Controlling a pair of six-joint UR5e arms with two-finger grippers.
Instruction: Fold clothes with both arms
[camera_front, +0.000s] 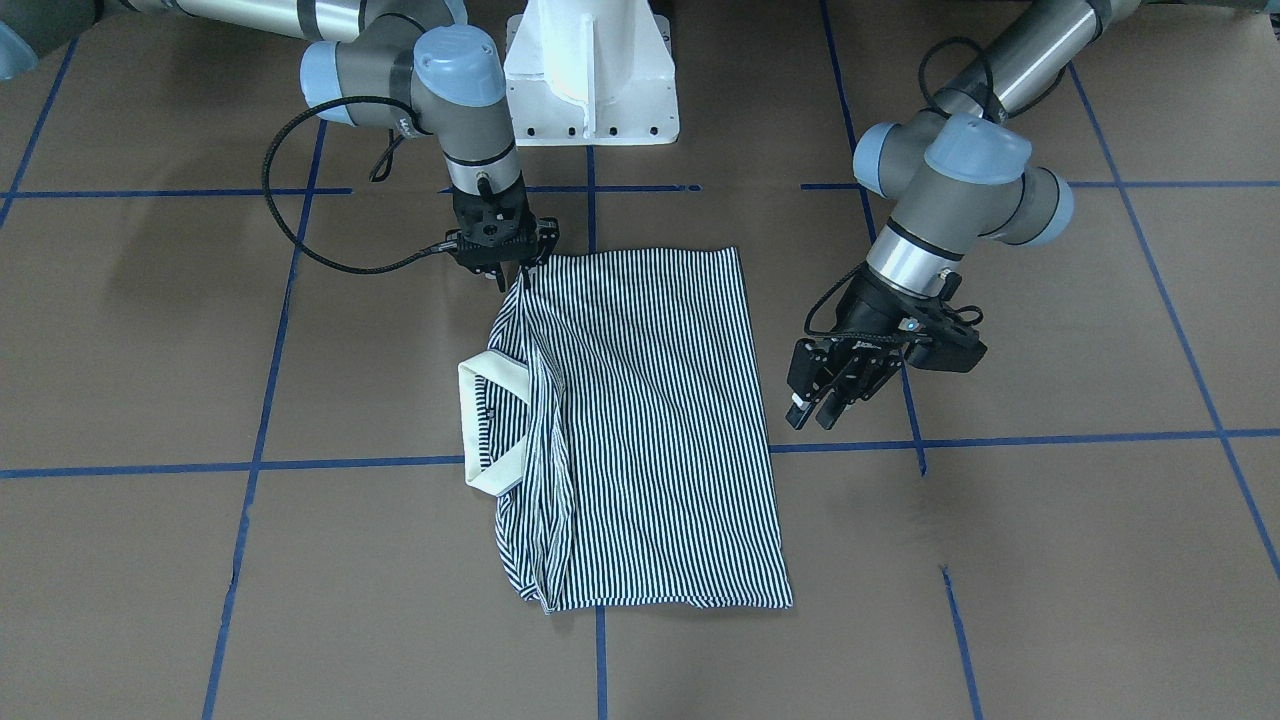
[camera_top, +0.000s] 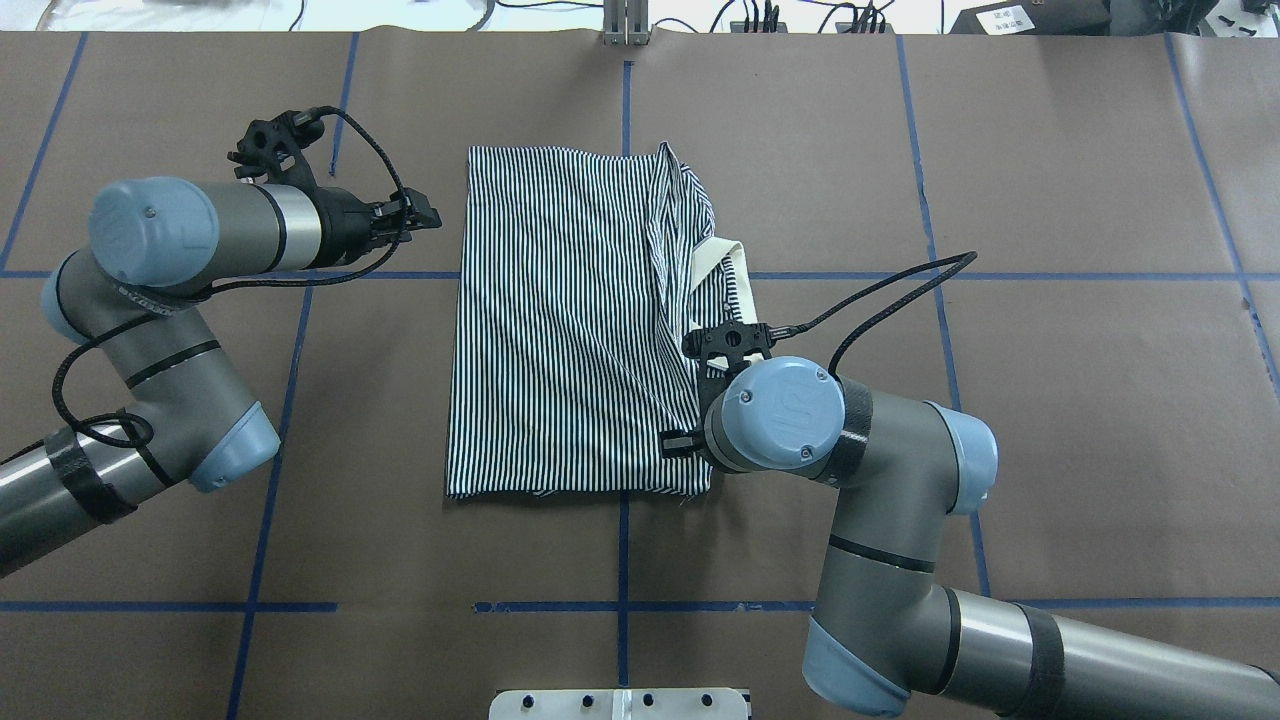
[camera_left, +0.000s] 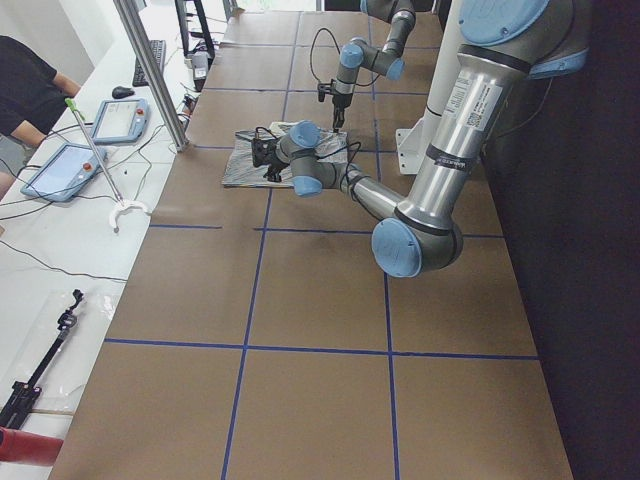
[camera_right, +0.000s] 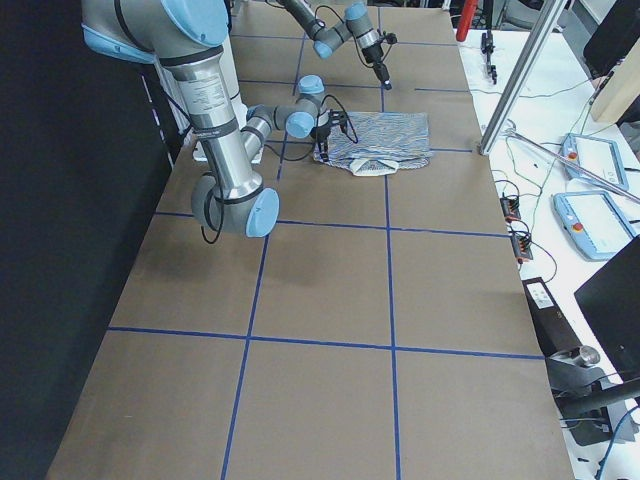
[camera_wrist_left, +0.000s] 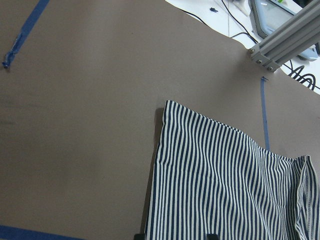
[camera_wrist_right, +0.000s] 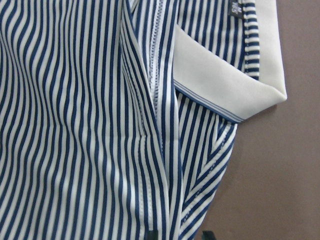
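The striped polo shirt (camera_front: 650, 430) lies folded into a long rectangle on the brown table, its cream collar (camera_front: 480, 420) sticking out on one side. It also shows in the overhead view (camera_top: 560, 330). My right gripper (camera_front: 520, 272) is opening at the shirt's corner near the collar side. The right wrist view shows stripes (camera_wrist_right: 75, 125) and the collar (camera_wrist_right: 225, 85) up close. My left gripper (camera_front: 812, 415) is open and empty, hovering just off the shirt's opposite long edge (camera_wrist_left: 160, 165). It also shows in the overhead view (camera_top: 425, 215).
The white bolted pedestal (camera_front: 590, 70) stands at the robot's side of the table. Blue tape lines (camera_front: 350, 465) cross the brown surface. A side bench with tablets (camera_left: 110, 120), an aluminium post (camera_left: 150, 70) and a seated person (camera_left: 30, 90) lies beyond the far edge.
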